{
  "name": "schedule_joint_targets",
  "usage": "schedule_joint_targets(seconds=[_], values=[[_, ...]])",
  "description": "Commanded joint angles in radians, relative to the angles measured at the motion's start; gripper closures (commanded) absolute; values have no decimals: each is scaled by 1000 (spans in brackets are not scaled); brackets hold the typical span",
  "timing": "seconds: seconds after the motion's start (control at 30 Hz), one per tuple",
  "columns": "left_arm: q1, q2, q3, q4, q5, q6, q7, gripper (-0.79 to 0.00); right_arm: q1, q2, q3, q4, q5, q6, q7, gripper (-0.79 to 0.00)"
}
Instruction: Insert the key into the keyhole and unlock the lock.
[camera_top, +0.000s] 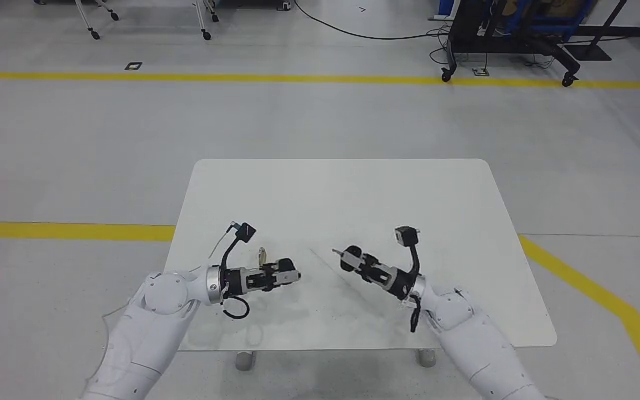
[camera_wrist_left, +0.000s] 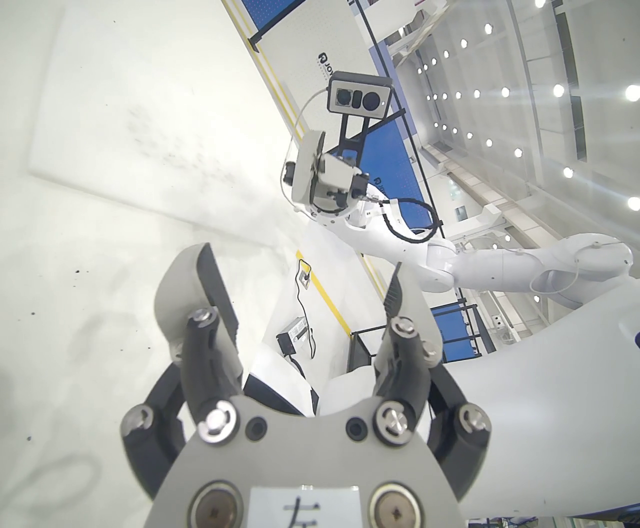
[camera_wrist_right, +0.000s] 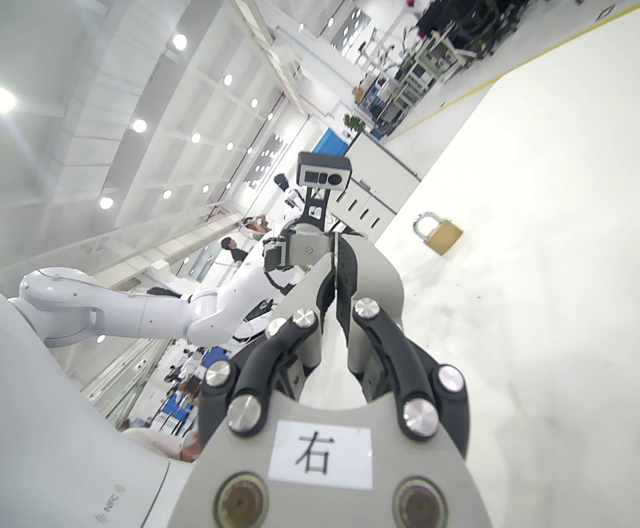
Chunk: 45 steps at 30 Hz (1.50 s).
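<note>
Your left tool (camera_wrist_left: 300, 262) is wide open and empty above the tabletop (camera_top: 400, 200). The brass padlock (camera_wrist_right: 440, 234) stands upright on the tabletop just beside it. Your right tool (camera_wrist_right: 334, 255) is pinched closed on the key (camera_top: 337, 251), whose tip points toward the padlock from a short way off.

**White table on a grey floor with yellow lines**

A white table (camera_top: 340, 195) with rounded corners stands on a pale grey floor (camera_top: 300, 120). One yellow line (camera_top: 300, 78) crosses the floor beyond the table, and a second yellow line (camera_top: 80, 231) meets the table's left edge. A black wheeled frame (camera_top: 510, 45) stands at the far right, with a black cable (camera_top: 370, 37) trailing beside it. A small dark floor plate (camera_top: 133, 66) lies at the far left. In the right wrist view, white cabinets (camera_wrist_right: 367, 200) stand past the table's edge, with a potted plant (camera_wrist_right: 354, 122) beyond them.
</note>
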Motion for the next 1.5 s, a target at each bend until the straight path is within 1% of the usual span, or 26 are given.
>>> schedule_joint_targets(seconds=[0.0,0.07,0.1,0.17,0.23,0.27,0.3,0.37,0.4,0.43,0.5,0.6,0.63,0.67,0.7,0.77,0.8,0.9,0.97,1.07,1.27,1.37,1.4,1.43,1.47], values=[[-6,1,4,-17,49,13,7,-785,-19,6,31,-8,3,1,-17,0],[-18,7,-11,-82,194,32,63,-785,-19,6,31,-8,3,1,-17,0],[-11,10,-26,-117,230,43,94,-785,-19,6,31,-8,3,1,-17,0],[7,22,-87,-195,293,64,128,-785,-19,6,31,-8,3,1,-17,0],[37,38,-160,-279,391,94,133,-785,-19,6,31,-8,3,1,-17,0],[56,46,-196,-323,481,123,142,-785,-19,6,31,-8,3,1,-17,0],[74,54,-226,-376,649,175,155,-785,-19,6,31,-8,3,1,-17,0],[125,61,-221,-472,929,277,187,-785,-19,6,31,-8,3,1,-17,0],[146,61,-200,-495,1032,312,199,-785,-19,6,31,-8,3,1,-17,0],[159,60,-172,-506,1083,327,212,-785,-19,6,31,-8,3,1,-17,0],[163,56,-120,-488,1132,325,231,-785,-19,6,31,-8,3,1,-17,0],[130,48,-45,-421,1185,326,235,-785,-19,6,31,-8,3,1,-17,0],[114,45,-17,-399,1225,337,233,-770,-19,6,31,-8,3,1,-17,0],[98,41,9,-378,1264,353,234,-662,-19,6,31,-8,3,1,-17,0],[85,37,34,-361,1295,370,244,-625,-19,6,31,-8,3,1,-17,0],[62,29,73,-326,1307,383,263,-542,-19,6,31,-8,3,1,-17,0],[47,25,86,-308,1312,387,268,-520,-19,6,31,-8,3,1,-17,0],[14,17,111,-269,1322,407,285,-499,-19,6,31,-8,3,1,-17,0],[4,13,117,-260,1318,421,301,-459,-19,6,31,-8,3,1,-17,0],[-1,10,115,-261,1319,440,323,-431,-19,6,31,-8,3,1,-17,0],[-3,8,114,-256,1344,456,317,-326,-19,6,31,-8,3,1,-17,0],[-3,7,115,-256,1347,464,308,-222,-19,6,31,-8,3,1,-17,0],[-2,6,114,-258,1350,471,309,-209,-19,6,31,-8,3,1,-17,0],[0,6,113,-260,1351,476,312,-18,-19,6,31,-8,3,1,-17,0],[2,6,113,-260,1354,477,313,0,-19,6,31,-8,3,1,-17,0]])
